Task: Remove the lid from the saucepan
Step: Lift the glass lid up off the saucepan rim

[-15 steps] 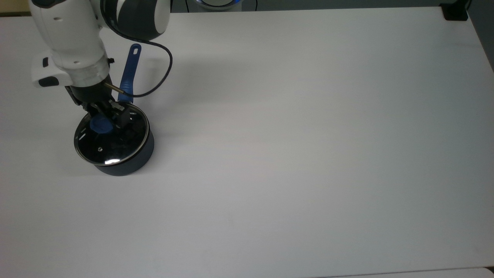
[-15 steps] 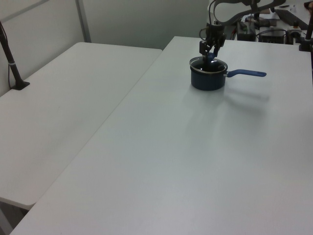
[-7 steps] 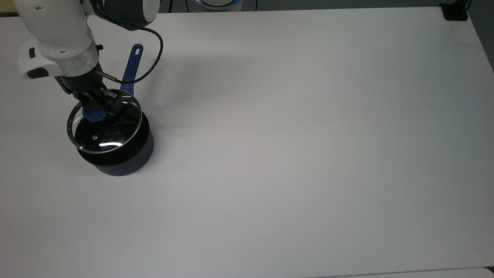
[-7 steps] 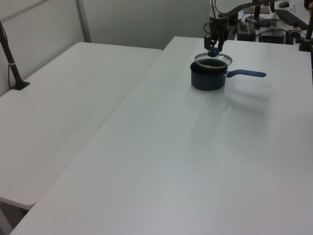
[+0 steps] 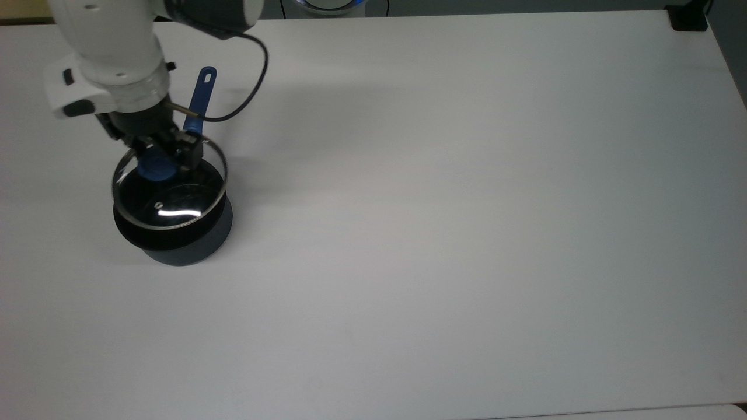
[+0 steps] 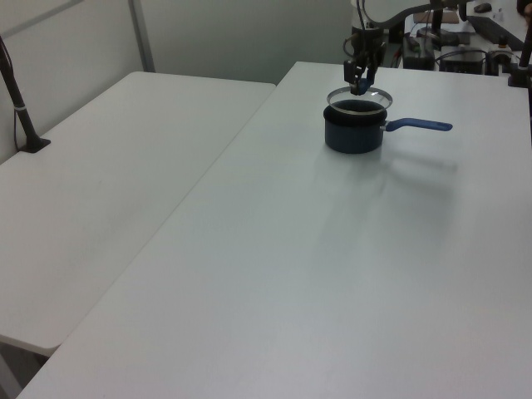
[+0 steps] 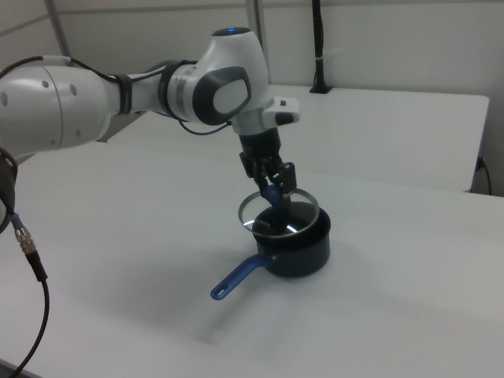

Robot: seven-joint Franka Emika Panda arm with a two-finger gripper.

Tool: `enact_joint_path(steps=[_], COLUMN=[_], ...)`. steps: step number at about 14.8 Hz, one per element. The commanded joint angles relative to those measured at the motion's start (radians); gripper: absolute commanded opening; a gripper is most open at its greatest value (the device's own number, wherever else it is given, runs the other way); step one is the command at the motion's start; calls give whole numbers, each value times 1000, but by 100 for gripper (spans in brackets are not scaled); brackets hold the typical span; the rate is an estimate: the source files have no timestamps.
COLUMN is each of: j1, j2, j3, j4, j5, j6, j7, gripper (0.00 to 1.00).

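Black tool (image 5: 156, 160) fingers are closed on the round blue knob (image 5: 156, 169) of the lid (image 7: 277, 214), a clear glass disc with a thin steel rim, held lifted clear above the saucepan (image 7: 303, 250). That small, dark navy round pot sits on the smooth white tabletop (image 5: 443, 221), near the top view's left edge, its long blue handle (image 5: 198, 99) ending in a hole
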State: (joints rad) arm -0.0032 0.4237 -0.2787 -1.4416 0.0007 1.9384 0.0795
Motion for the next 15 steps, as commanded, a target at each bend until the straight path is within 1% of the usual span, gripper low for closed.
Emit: enact_joint_path(steps=[1, 3, 5, 7, 9, 11, 15], j1=[75, 124, 155, 195, 222, 247, 288], j2=[-51, -60, -83, -98, -97, -97, -86], j3=[-13, -37, -51, -51, -53, -62, -59], j4=[-16, -26, -49, -81, -85, -94, -129], j5=[-27, -27, -28, -50, -67, -70, -71], j6=[-87, -108, -108, -105, -101, -101, -95], j7=[-7, 26, 65, 101, 156, 172, 223], gripper=[46, 46, 46, 46, 46, 46, 46])
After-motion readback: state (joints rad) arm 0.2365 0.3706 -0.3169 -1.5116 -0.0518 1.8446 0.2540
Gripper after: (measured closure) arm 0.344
